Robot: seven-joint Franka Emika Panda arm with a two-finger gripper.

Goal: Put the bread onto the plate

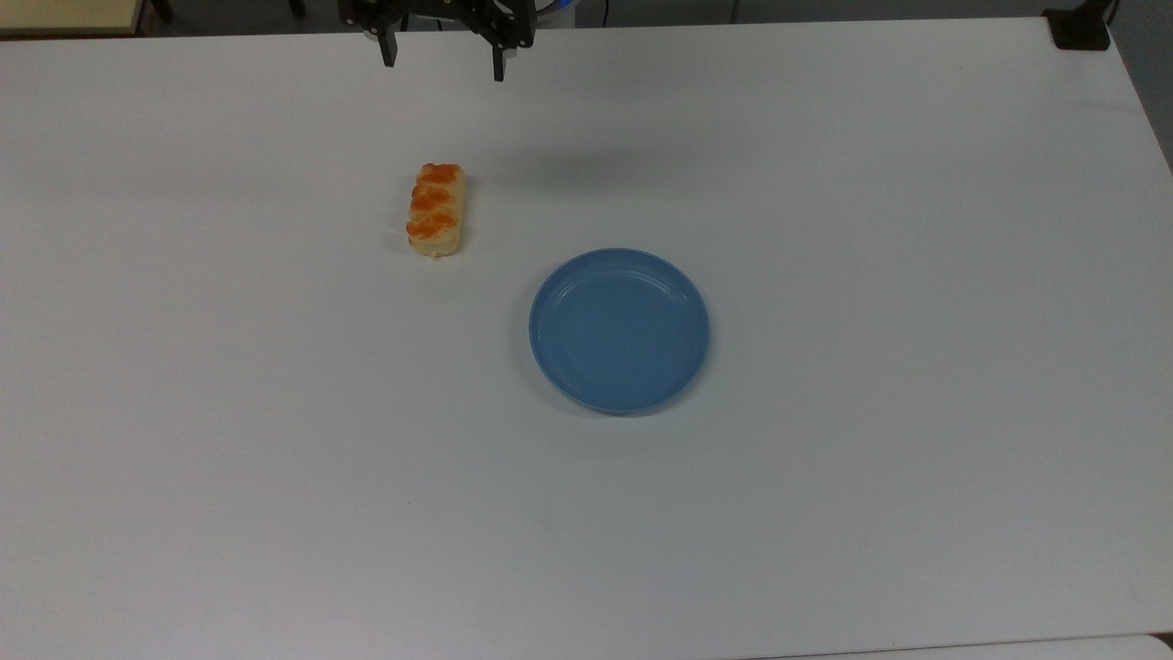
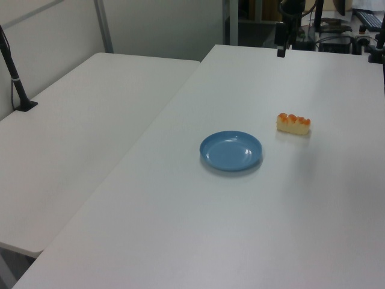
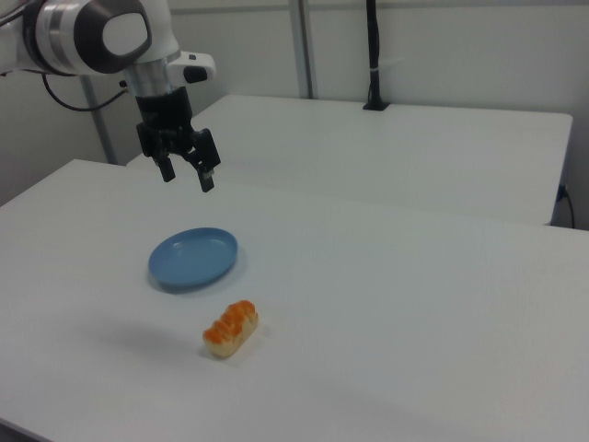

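A robotics lab or office workroom: plain white tables (image 2: 108,120) stand side by side against bare grey partition walls (image 3: 442,46). Behind the tables, a black clamped pole (image 3: 373,55) rises at one edge, a robot arm (image 3: 101,37) hangs above, and cluttered desks with cables (image 2: 337,36) lie beyond.

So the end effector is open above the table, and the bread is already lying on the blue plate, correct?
Not quite. The end effector is open above the table, but the bread is not on the blue plate. The top view shows it lying on the bare table, apart from the plate, up and toward the top view's left of it.
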